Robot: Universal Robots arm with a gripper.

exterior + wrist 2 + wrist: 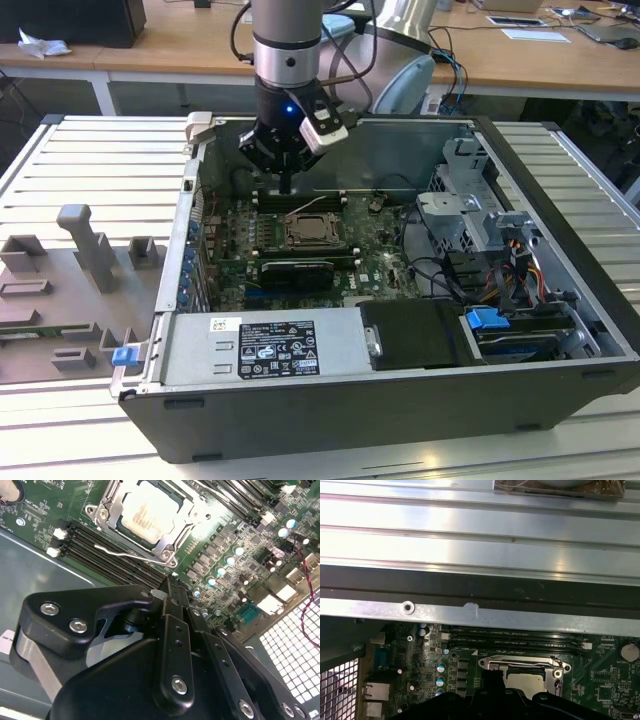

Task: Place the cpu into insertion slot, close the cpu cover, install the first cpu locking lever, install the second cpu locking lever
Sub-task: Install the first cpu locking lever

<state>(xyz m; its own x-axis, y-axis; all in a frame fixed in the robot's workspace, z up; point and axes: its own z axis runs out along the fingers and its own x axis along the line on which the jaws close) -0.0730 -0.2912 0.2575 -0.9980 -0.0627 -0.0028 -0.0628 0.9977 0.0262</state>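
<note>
Black gripper [170, 582] with jaws together and empty, farther off cpu [150, 512] framed by lowered cpu cover [112, 509], exterior view adding open computer case [350, 425] on table [90, 160]

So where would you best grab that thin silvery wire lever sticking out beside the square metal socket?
Best guess: the free bent end of the thin silvery wire lever, which reaches out over the long black memory slots, away from the shiny square metal cover frame. Come down from above, straddling the wire; nearer its pivot the frame crowds it.
</note>
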